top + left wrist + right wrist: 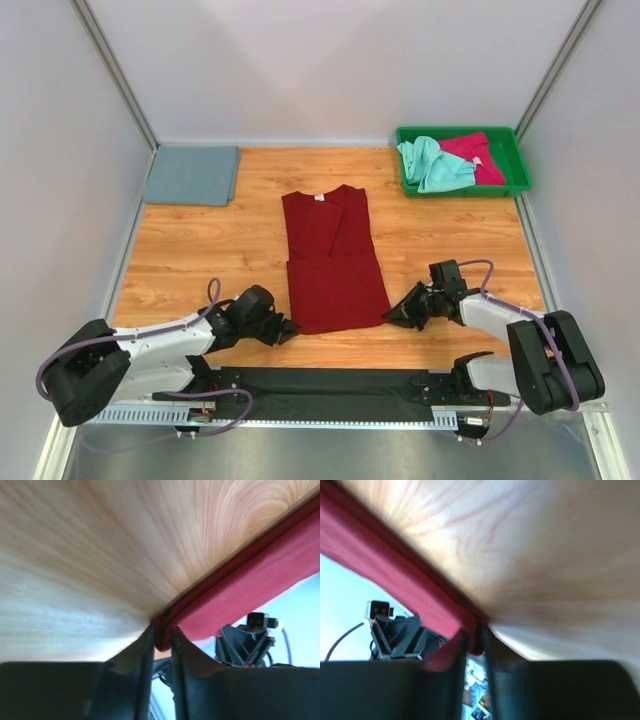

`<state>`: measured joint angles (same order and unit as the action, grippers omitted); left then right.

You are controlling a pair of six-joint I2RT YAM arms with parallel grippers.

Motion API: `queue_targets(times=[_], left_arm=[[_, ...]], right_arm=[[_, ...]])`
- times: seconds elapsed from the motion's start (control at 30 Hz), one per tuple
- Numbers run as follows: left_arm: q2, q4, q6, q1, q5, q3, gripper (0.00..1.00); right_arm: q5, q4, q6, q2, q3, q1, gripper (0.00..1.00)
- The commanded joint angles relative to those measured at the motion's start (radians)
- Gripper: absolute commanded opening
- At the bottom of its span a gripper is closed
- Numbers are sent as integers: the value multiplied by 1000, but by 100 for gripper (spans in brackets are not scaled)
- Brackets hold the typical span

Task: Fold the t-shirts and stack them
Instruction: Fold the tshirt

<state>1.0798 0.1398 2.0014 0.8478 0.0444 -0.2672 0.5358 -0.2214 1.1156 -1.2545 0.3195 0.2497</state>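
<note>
The dark red t-shirt [332,258] lies flat in the middle of the table, sleeves folded in, collar toward the back. My left gripper [287,331] is shut on its near left corner [162,630]. My right gripper [391,316] is shut on its near right corner [470,630]. The slate grey-blue t-shirt [192,174] lies folded at the back left. The mint green t-shirt [433,163] and the pinkish-red t-shirt [475,155] lie bunched in the green tray [515,170] at the back right.
White walls with metal rails enclose the wooden table [210,250] on three sides. A black mat [330,392] lies between the arm bases at the near edge.
</note>
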Motion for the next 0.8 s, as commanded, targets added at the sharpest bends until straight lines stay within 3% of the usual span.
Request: queue_targets(times=[0.0, 0.07, 0.1, 0.27, 0.47, 0.77], left_arm=[[28, -20, 59, 4, -75, 48, 24], [19, -5, 24, 4, -90, 42, 4], [12, 12, 13, 4, -92, 37, 0], [-76, 115, -61, 5, -64, 34, 0], [-216, 372, -199, 17, -55, -36, 0], [-298, 607, -139, 195, -101, -159, 0]], right_arm=[[-243, -21, -46, -63, -54, -3, 13], [-224, -16, -74, -75, -48, -3, 4], [-202, -15, -104, -80, -46, -1, 2], [-152, -96, -178, 19, -68, 2, 0], [-116, -304, -194, 323, -71, 55, 0], [-76, -541, -59, 593, -50, 220, 0]])
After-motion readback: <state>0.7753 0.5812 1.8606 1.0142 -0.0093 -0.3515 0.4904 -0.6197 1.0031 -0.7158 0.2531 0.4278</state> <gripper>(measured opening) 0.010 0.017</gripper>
